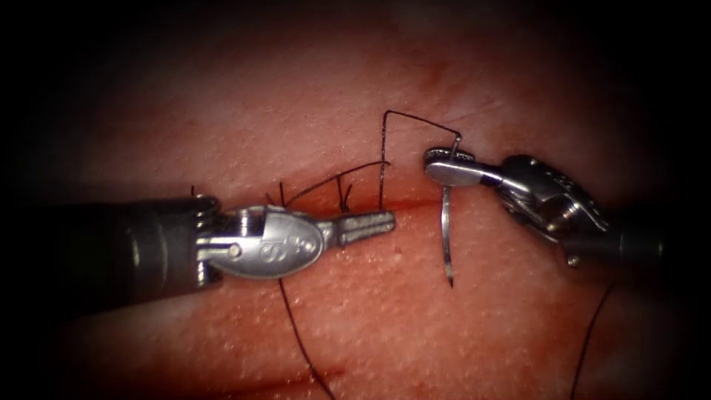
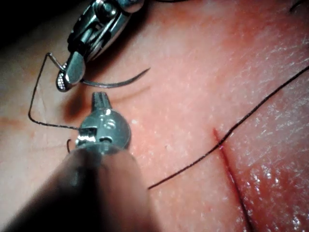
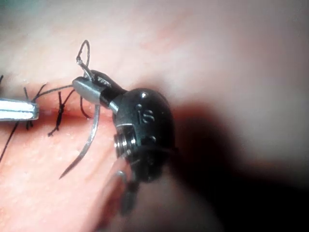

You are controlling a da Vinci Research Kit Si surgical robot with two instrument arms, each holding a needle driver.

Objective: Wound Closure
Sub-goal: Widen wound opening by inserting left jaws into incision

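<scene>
Above the tissue (image 1: 518, 311), needle (image 1: 446, 237) upright, tip down, in right jaws (image 1: 443, 164).

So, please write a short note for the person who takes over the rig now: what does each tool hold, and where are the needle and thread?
Right tool: shut on the needle near its thread end; needle is free, above the tissue.
Left tool: shut, holds nothing, tip at the cut.
Thread runs from the needle to the cut.
Done: knotted stitches left of the needle.
Left: the cut's right part looks unstitched.

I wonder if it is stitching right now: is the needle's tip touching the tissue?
Apart. In the left wrist view the needle, held near its thread end by the right hand, hangs over the tissue with its shadow separate beneath.
</scene>
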